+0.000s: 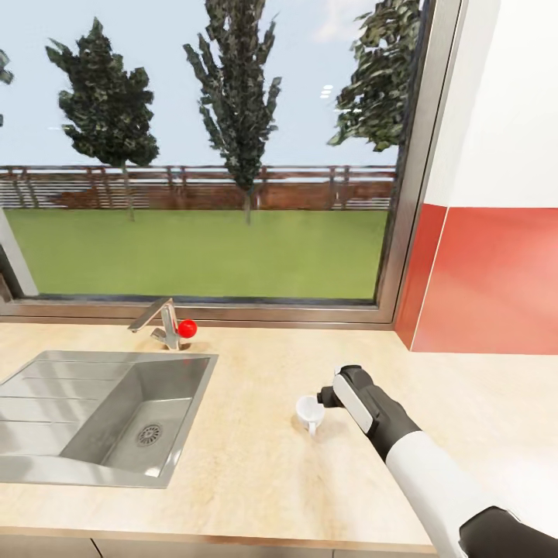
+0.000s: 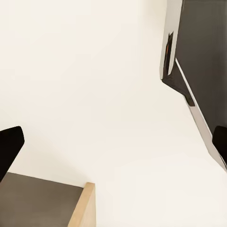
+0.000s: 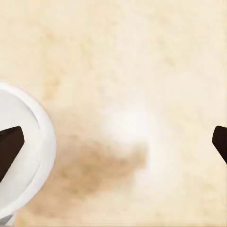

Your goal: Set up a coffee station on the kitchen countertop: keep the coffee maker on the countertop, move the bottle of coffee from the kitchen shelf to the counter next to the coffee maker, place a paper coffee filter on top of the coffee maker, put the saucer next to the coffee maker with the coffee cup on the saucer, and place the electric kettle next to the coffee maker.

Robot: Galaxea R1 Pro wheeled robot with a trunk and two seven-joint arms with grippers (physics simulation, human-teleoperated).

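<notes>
Because my right gripper (image 3: 116, 137) hung open with the coffee cup (image 1: 308, 411) beside one finger, not between them, closing risked knocking it along the kitchen countertop (image 1: 256, 465).

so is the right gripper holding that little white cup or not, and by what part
Nothing is held. The right gripper is open above the countertop, one fingertip over the coffee cup, the other wide apart over bare wood.
</notes>
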